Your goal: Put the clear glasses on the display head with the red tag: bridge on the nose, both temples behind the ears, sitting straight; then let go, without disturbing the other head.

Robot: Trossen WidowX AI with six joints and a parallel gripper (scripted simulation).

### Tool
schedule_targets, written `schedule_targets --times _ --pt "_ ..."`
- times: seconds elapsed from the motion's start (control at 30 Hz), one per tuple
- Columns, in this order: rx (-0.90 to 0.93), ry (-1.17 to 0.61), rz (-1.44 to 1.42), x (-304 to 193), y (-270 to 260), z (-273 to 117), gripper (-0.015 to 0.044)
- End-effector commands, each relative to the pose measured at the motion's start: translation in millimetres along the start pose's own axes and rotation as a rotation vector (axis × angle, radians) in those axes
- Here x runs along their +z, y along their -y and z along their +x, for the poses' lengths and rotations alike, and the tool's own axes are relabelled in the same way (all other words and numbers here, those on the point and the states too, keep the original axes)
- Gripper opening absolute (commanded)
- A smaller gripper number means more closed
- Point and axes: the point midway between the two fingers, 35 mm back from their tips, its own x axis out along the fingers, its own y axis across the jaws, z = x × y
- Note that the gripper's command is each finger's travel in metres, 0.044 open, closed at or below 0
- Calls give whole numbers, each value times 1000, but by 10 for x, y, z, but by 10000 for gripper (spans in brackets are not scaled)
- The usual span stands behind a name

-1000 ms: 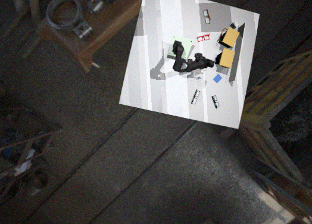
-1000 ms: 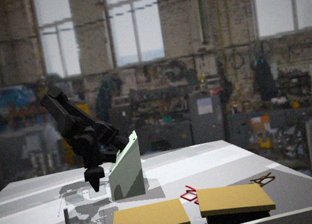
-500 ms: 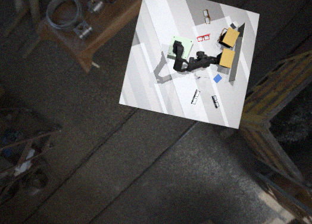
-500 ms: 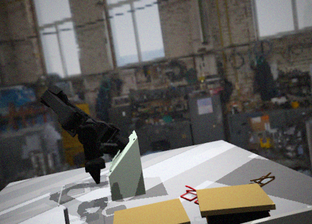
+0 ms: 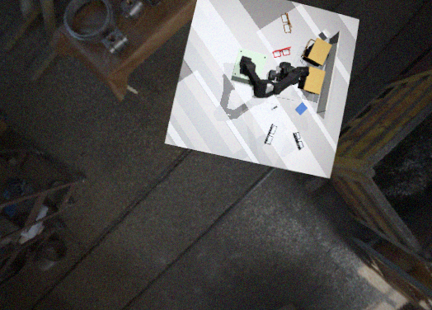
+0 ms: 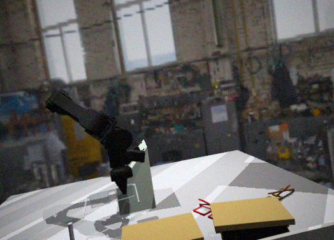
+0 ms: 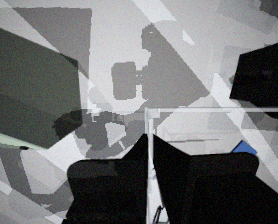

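My gripper [image 6: 124, 192] [image 7: 147, 137] points down and is shut on the clear glasses [image 6: 137, 193] [image 7: 210, 109]. In the wrist view a thin clear part runs between the fingertips, with a long clear bar going right from its top. The glasses are raised above the table. Two display heads show as yellow-topped blocks, one upper [image 5: 320, 51] [image 6: 252, 212] and one lower [image 5: 314, 80] [image 6: 162, 227] in the top view. The arm reaches to the lower head's left edge there. Dark-brown frames are by the upper head's left side. No red tag is visible; the noses and ears are hidden.
A pale green sloped block [image 5: 256, 59] [image 6: 143, 186] [image 7: 40, 90] stands by the arm's base. Red glasses [image 5: 282, 52] [image 6: 202, 209], brown glasses [image 5: 286, 23] [image 6: 282, 192], two black pairs [image 5: 270, 134] [image 5: 298, 140] and a blue square [image 5: 301, 108] [image 7: 245, 148] lie around. A grey wall [image 5: 331, 75] stands behind the heads.
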Motion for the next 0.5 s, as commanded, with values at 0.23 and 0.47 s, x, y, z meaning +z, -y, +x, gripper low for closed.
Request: schedule_targets --times 0.23,0.47 --pt "-5 5 47 525 157 -31 0" --pt "-5 -4 76 880 183 -24 0"
